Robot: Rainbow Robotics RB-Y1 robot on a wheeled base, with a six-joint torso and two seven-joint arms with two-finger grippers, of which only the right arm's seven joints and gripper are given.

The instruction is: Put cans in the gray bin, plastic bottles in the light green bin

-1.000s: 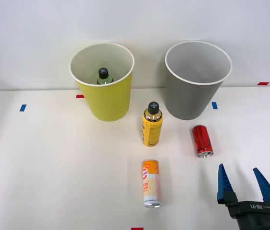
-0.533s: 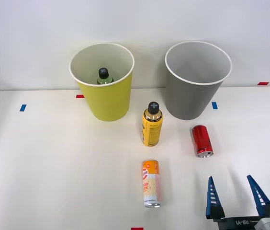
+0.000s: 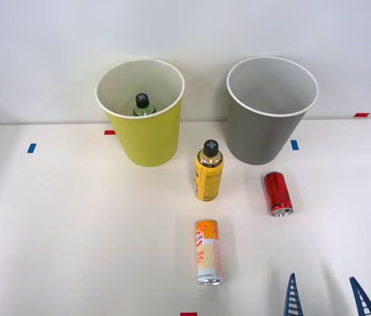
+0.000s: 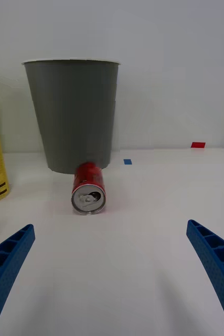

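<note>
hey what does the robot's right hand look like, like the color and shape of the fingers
The right hand has two bright blue fingers. Each is a long wedge that tapers to a narrow tip, with ribbed, ridged faces. In the front view the two fingertips read as slim blue spikes with a ladder-like pattern. No cables or markings are visible.

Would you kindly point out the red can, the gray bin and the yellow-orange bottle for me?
red can point(image 4: 88, 198): right wrist view, on its silver end.
gray bin point(image 3: 262, 137): front view, on its outer wall.
yellow-orange bottle point(image 3: 208, 176): front view, on the middle of its body.
</note>
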